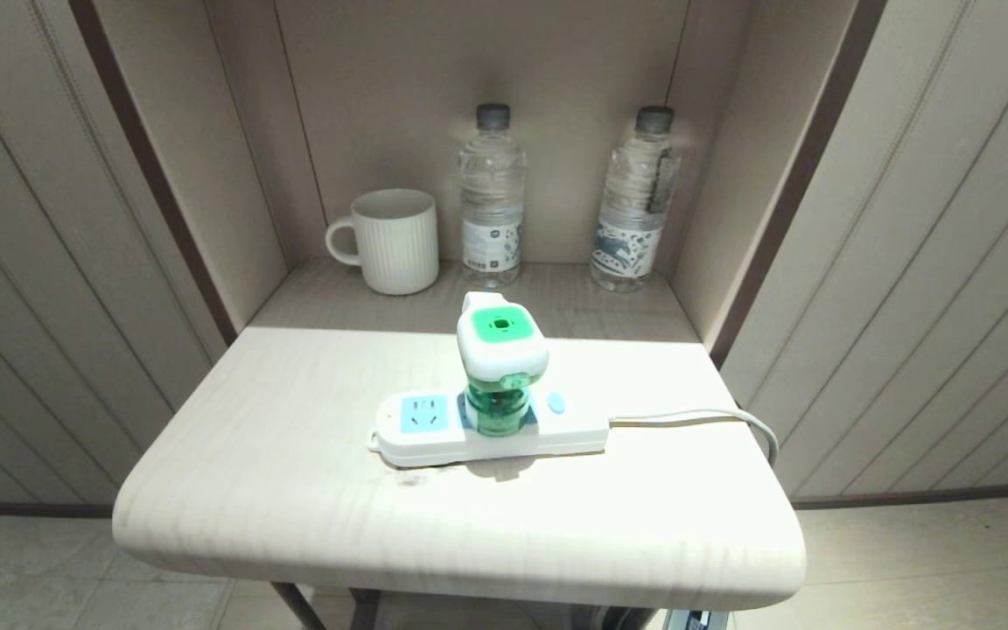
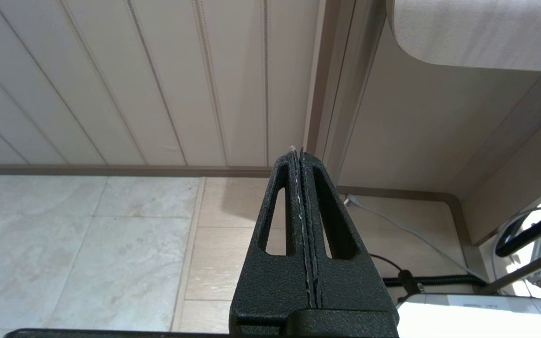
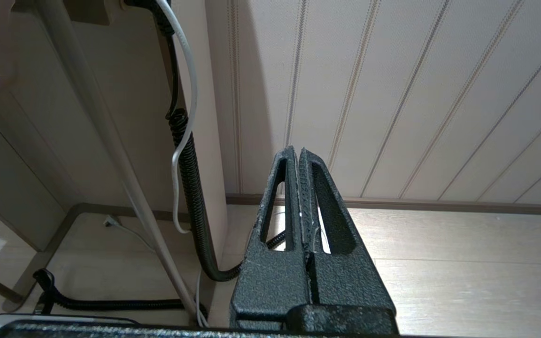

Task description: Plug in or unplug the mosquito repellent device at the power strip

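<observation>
**Device plugged in, both hands low and closed**

Below the table (image 1: 294,490), the left hand (image 2: 301,152) and right hand (image 3: 296,152) hang over the floor, fingers pressed together, holding nothing. Mid-table, well clear of its rounded front edge, the strip (image 1: 416,437) carries the device (image 1: 501,346) upright. Behind stand a mug (image 1: 395,241) and two labelled bottles (image 1: 492,197); their print is unreadable.

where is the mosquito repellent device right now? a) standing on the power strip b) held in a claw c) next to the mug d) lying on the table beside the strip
a: the mosquito repellent device stands upright on the power strip, between a free socket and the blue button.
</observation>
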`<state>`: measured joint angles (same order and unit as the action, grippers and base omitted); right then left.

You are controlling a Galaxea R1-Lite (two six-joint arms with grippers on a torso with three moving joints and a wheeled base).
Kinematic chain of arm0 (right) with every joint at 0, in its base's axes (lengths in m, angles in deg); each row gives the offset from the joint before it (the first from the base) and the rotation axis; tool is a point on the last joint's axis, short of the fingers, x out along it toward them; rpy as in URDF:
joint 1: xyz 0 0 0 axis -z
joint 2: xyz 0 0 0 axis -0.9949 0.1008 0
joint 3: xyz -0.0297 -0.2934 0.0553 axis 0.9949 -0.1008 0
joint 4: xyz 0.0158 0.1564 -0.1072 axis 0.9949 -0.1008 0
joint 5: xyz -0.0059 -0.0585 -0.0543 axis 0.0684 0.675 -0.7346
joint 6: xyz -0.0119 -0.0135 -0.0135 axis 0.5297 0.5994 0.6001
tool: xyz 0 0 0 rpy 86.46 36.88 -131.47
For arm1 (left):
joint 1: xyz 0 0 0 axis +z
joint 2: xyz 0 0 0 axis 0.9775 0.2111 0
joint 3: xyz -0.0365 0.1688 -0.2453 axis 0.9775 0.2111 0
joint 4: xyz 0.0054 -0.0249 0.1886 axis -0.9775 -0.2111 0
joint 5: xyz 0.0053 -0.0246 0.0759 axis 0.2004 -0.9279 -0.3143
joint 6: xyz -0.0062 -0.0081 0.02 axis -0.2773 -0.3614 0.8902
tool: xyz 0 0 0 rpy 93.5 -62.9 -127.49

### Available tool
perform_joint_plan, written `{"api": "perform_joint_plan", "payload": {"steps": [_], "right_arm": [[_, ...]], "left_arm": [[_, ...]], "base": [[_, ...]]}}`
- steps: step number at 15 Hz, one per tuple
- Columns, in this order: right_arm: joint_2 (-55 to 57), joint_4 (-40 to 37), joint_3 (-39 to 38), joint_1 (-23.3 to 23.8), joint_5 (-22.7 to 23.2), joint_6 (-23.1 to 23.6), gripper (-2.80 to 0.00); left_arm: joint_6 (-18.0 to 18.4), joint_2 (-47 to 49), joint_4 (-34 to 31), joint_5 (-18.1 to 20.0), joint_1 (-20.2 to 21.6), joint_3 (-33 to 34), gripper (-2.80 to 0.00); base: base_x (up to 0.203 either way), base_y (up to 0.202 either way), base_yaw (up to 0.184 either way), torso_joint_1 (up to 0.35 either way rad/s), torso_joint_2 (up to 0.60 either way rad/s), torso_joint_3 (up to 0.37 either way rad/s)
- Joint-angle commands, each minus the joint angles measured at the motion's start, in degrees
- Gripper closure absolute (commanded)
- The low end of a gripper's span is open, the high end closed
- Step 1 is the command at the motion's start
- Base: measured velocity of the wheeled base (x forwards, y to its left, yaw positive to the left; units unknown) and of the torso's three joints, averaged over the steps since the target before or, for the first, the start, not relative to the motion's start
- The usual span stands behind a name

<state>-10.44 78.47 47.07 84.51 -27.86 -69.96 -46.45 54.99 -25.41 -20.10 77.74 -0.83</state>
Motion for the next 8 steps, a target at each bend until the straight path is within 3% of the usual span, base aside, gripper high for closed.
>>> {"api": "perform_joint_plan", "payload": {"steps": [1,8], "right_arm": [[0.0,-0.1,0.0,0.1,-0.2,-0.5,0.0],[0.1,-0.1,0.0,0.1,-1.4,-2.6,0.0]], "left_arm": [[0.0,0.0,-0.1,0.0,0.0,0.0,0.0],[0.0,0.0,-0.1,0.0,0.0,0.0,0.0]], "base": [[0.0,0.0,0.0,0.0,0.0,0.0],[0.0,0.0,0.0,0.0,0.0,0.0]]}}
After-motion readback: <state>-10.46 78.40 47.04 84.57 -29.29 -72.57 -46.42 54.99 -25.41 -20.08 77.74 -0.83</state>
